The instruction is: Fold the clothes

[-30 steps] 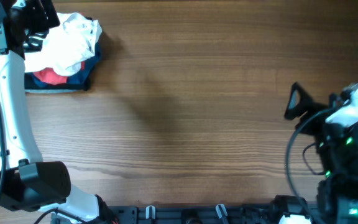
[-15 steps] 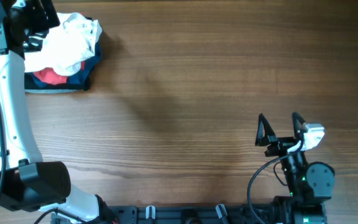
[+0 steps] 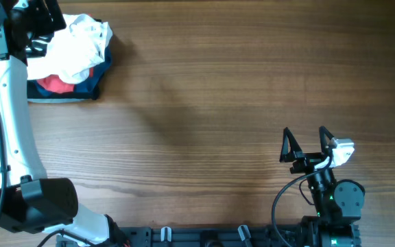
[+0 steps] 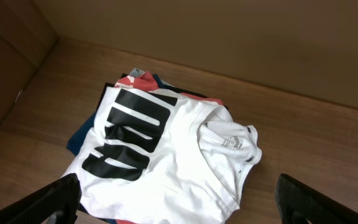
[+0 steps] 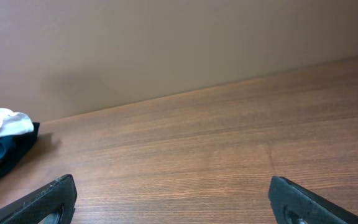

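Start at the far left corner of the table (image 3: 204, 103). Your white T-shirt (image 3: 74, 48) sits there in a loose, rumpled heap on top of a small stack. A red shirt (image 3: 53, 85) pokes out under its near edge, and a blue garment (image 3: 96, 74) shows along the right side and underneath.

From the left wrist camera you can see the black lettering (image 4: 126, 140) facing up on the shirt's left half. The neck opening with its printed label (image 4: 232, 142) lies to the right. The left gripper (image 4: 178, 186) is over that stack with its fingers spread wide, one at each lower corner of the view. They do not touch the cloth.

Across the middle there is only wood grain.

At the near right, the right gripper (image 3: 304, 137) is low over the table close to the near edge. Its two fingers are parted and point toward the far side, gripping nothing. Its own camera looks across the boards to the stack in the distance.
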Controlling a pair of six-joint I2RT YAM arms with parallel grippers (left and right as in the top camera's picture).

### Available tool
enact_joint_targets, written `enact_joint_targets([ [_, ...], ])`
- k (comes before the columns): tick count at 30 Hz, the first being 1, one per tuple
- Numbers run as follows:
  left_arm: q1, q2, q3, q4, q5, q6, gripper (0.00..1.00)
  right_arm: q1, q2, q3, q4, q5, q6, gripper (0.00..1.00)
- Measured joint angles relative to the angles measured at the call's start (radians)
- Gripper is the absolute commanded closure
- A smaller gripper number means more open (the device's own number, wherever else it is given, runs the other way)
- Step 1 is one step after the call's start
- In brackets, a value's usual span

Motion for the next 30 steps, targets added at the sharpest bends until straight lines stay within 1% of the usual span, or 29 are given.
enact_joint_targets([
  [25,0.000,-0.003,0.000,0.000,0.000,0.000,0.00,0.000,0.000,0.000,0.000,0.000,0.000,0.00],
  [30,0.000,-0.069,-0.006,-0.001,0.000,0.000,0.00,0.000,0.000,0.000,0.000,0.000,0.000,0.00],
])
